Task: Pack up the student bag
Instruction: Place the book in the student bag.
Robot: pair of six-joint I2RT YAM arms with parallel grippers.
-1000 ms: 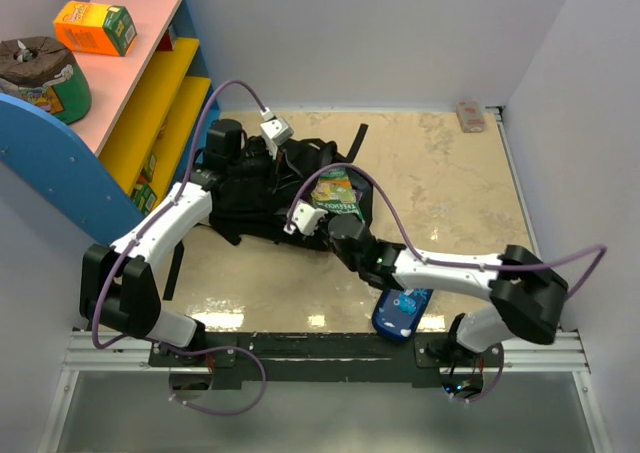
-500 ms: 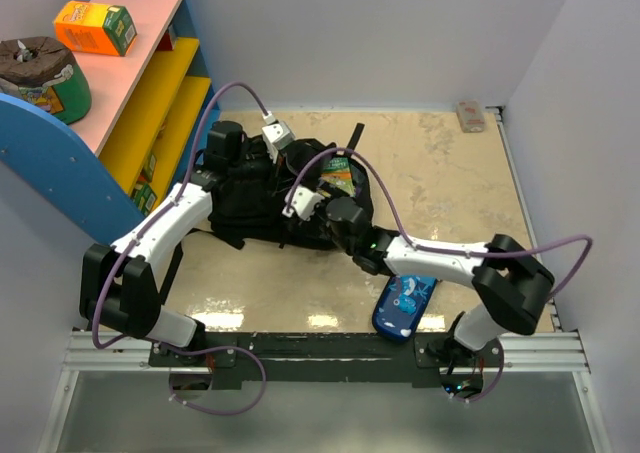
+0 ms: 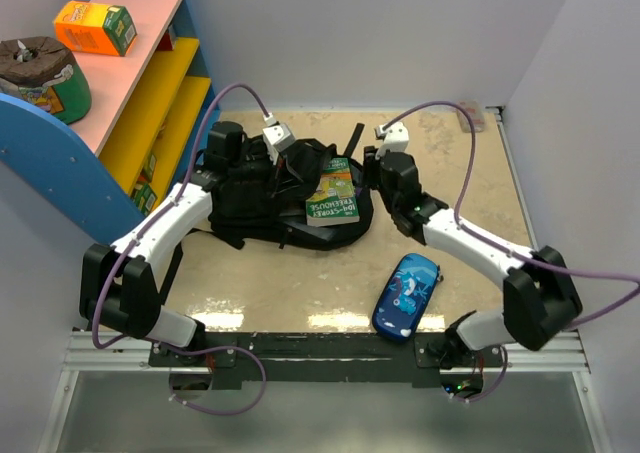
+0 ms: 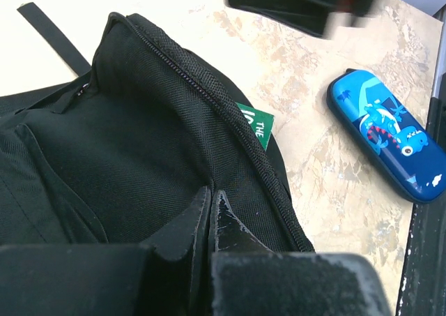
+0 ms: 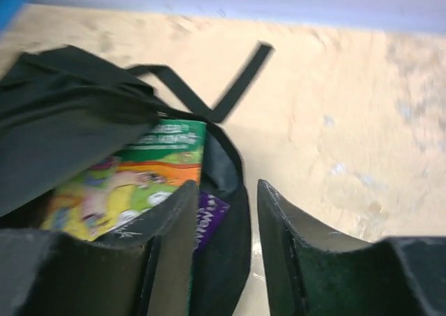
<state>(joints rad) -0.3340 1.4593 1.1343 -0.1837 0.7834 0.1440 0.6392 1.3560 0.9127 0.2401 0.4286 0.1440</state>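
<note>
Right gripper [image 5: 228, 187]: jaws parted, nothing between them, hovering just right of the large floppy black fabric student bag [image 3: 258, 211], whose open mouth faces it, long axis running left-right, a green paperback book [image 3: 333, 198] poking out. Left gripper [image 4: 210, 194]: clenched on the bag's upper lip, propping the mouth. Slim blue patterned pencil case [image 3: 405, 293] lies on the beige marbled table [image 3: 300, 283] behind the right gripper, toward its base, apart from the bag; right arm nearer, likely its pick.
</note>
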